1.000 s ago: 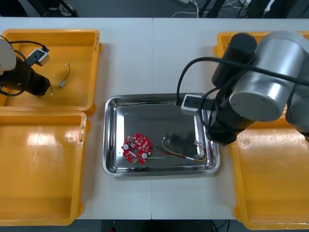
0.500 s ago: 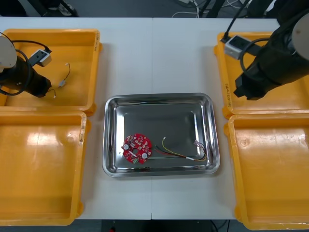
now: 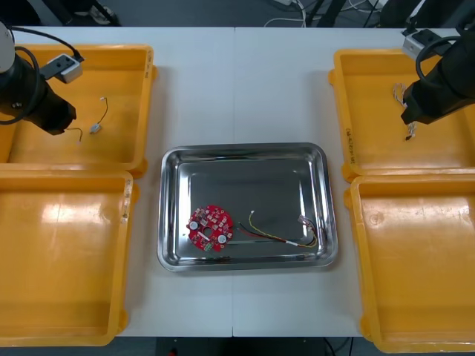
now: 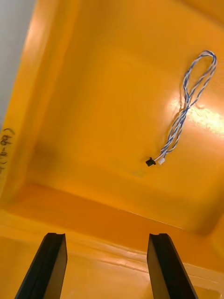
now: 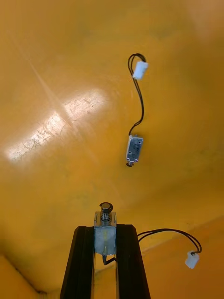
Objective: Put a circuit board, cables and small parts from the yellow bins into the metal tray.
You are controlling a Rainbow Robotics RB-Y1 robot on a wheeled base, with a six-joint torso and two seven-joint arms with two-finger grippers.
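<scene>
Front view: left of the metal tray (image 3: pixel 169 211), the left gripper (image 3: pixel 64 122) pinches a small metal part (image 5: pixel 105 232) over open floor in a yellow bin (image 3: pixel 145 96), with a second part (image 5: pixel 134 149) ahead. The tray holds a circuit board (image 3: pixel 210 227). Right of the tray, the right gripper (image 3: pixel 410 123), fingers spread, hangs inside another bin's (image 3: pixel 340 111) wall, with a blue and white cable (image 4: pixel 184 107) beyond.

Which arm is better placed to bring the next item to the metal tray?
Left. The left gripper is shut on a small metal part; the right gripper is open above a blue and white cable.
</scene>
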